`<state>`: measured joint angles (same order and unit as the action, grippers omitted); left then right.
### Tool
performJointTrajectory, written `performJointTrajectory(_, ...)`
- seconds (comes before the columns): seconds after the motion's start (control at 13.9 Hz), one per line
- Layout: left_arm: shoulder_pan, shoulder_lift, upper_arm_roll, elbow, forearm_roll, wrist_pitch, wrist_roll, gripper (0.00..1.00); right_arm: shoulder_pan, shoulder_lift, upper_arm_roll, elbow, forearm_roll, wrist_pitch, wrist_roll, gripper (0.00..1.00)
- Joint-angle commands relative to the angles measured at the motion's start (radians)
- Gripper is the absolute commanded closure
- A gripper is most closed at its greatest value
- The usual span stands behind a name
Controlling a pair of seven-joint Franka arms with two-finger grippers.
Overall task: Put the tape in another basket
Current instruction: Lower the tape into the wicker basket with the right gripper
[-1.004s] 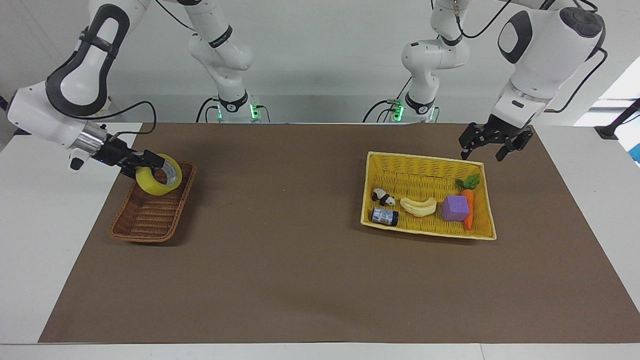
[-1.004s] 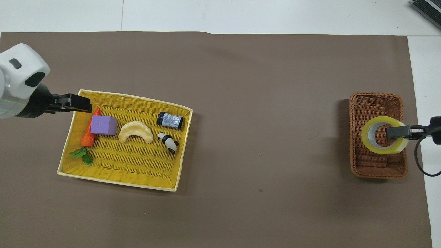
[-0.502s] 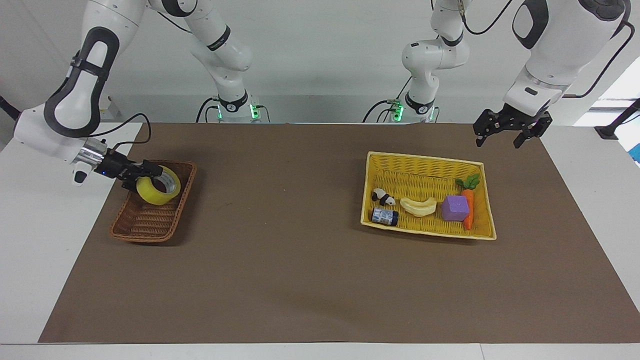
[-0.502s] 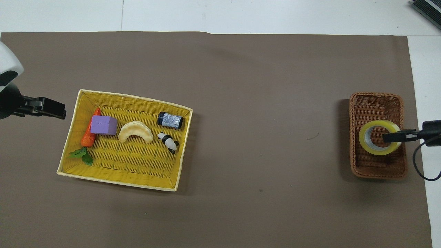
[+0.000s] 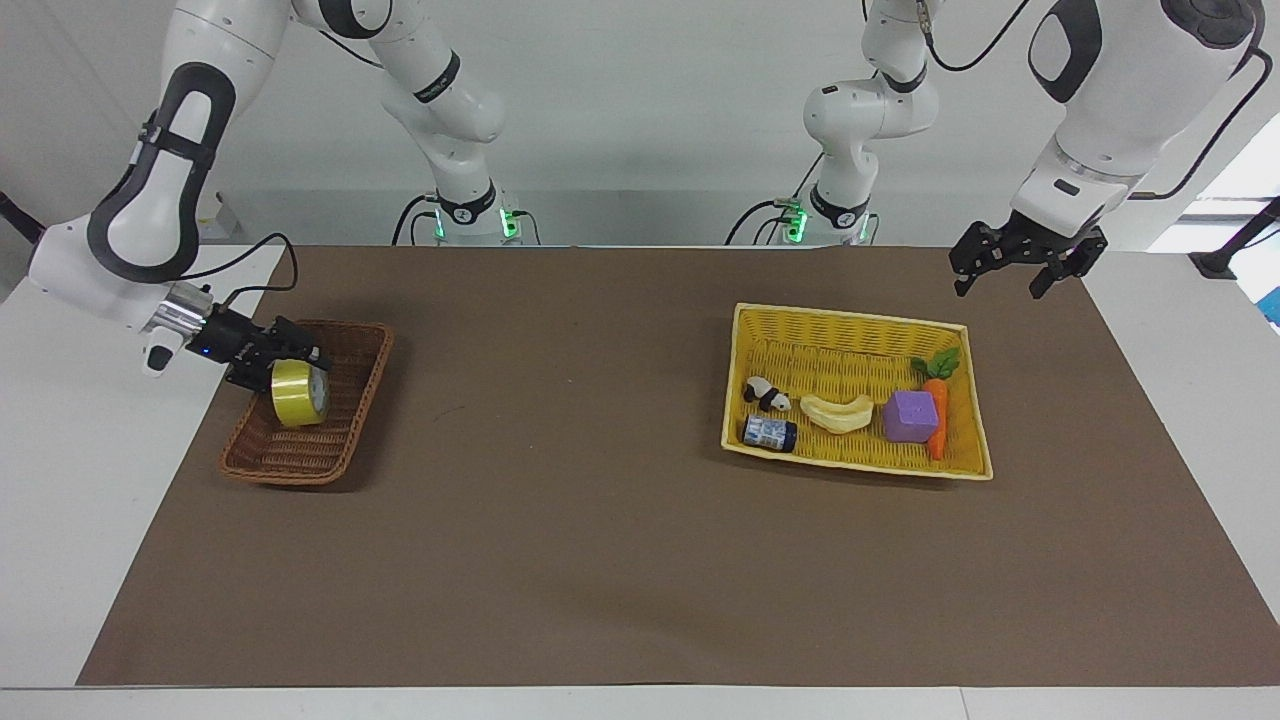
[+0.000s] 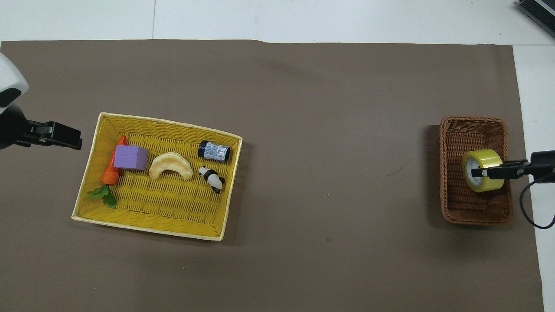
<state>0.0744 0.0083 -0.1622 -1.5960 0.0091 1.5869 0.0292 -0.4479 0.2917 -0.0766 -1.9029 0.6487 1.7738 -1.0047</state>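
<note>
Reddish-brown wicker is where you will find the task's thing: the one roll of tape (image 5: 299, 392) stands on its edge inside the wicker basket (image 5: 290, 452), about midway along the basket's length, its open core facing sideways. The basket sits on the brown mat (image 5: 600, 500) at the right arm's end of the table.

You have two arms and two grippers to watch. The right gripper (image 5: 305, 352) is low over the wicker basket, right at the top of the tape. Its fingers look parted, one reaching across the roll's upper rim. You cannot tell from either view whether a finger touches the roll. The tape's lower edge appears to rest on the basket floor.

The left gripper (image 5: 1000, 285) hangs in the air with its jaws spread wide and nothing between them. It is over the mat, just off the yellow basket's corner. That arm waits.

You count two baskets in all. The second, the yellow basket (image 5: 850, 345), is larger and lies toward the left arm's end of the table, well apart from the wicker one. It holds five things, one of each:
- one carrot (image 5: 935, 388) with green leaves
- one purple block (image 5: 910, 416), touching the carrot
- one pale banana (image 5: 836, 412), just beside the block
- one small panda figure (image 5: 767, 394)
- one dark jar (image 5: 769, 433) lying on its side, near the panda
</note>
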Motion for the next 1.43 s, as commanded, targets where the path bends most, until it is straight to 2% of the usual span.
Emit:
performJointTrajectory(0.0,0.002,0.010,-0.008,0.016,0.017,-0.009,0.015,0.00,-0.003,0.017,0.009,0.065,0.010,0.004,-0.029,0.00)
performJointTrajectory(0.14,-0.031,0.007,0.039,0.013,0.017,-0.010,0.018,0.00,0.044,-0.008,0.011,0.117,-0.041,0.010,-0.014,0.00)
performJointTrajectory(0.22,-0.048,0.009,0.071,0.013,0.015,-0.008,0.018,0.00,0.084,-0.022,0.009,0.154,-0.122,0.028,0.014,0.00)
performJointTrajectory(0.36,-0.114,0.007,0.116,0.014,0.015,-0.005,0.018,0.00,0.147,-0.058,0.018,0.194,-0.269,0.056,0.139,0.00)
performJointTrajectory(0.43,-0.114,0.007,0.124,0.016,0.015,-0.007,0.023,0.00,0.178,-0.071,0.018,0.205,-0.294,0.055,0.208,0.00)
performJointTrajectory(0.72,-0.113,-0.004,0.119,0.024,0.005,-0.018,0.044,0.00,0.175,-0.089,0.015,0.182,-0.317,0.047,0.245,0.00)
performJointTrajectory(0.93,-0.110,-0.010,0.116,0.022,0.005,-0.042,0.044,0.00,0.169,-0.138,0.015,0.095,-0.395,0.058,0.258,0.00)
performJointTrajectory(1.08,-0.113,-0.034,0.115,0.024,-0.014,-0.053,0.044,0.00,0.169,-0.157,0.014,0.055,-0.400,0.065,0.261,0.00)
performJointTrajectory(1.36,-0.117,-0.047,0.115,0.022,-0.026,-0.056,0.037,0.00,0.167,-0.160,0.015,0.054,-0.399,0.076,0.264,0.00)
